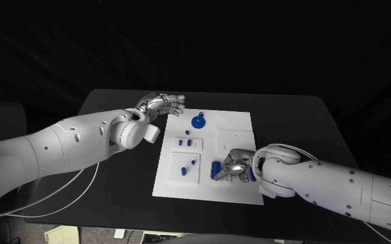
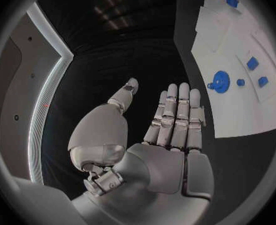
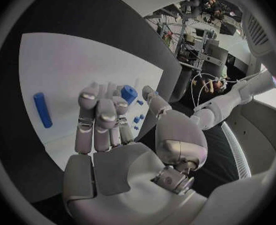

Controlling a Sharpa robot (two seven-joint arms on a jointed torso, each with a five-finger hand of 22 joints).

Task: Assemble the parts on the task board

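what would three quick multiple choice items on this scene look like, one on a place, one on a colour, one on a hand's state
1. Where is the left hand?
A. over the middle of the task board
B. off the task board, beside its far left corner
C. beside the right hand

2. What colour is the gear-shaped part?
A. blue
B. red
C. grey

3. How is the left hand?
A. gripping a peg
B. open, holding nothing
C. pressed flat on the board

Answers:
1 B, the head view shows it over black table next to the board's far left corner.
2 A, it shows blue in the head view and in the left wrist view.
3 B, the left wrist view shows its fingers extended with nothing between them.
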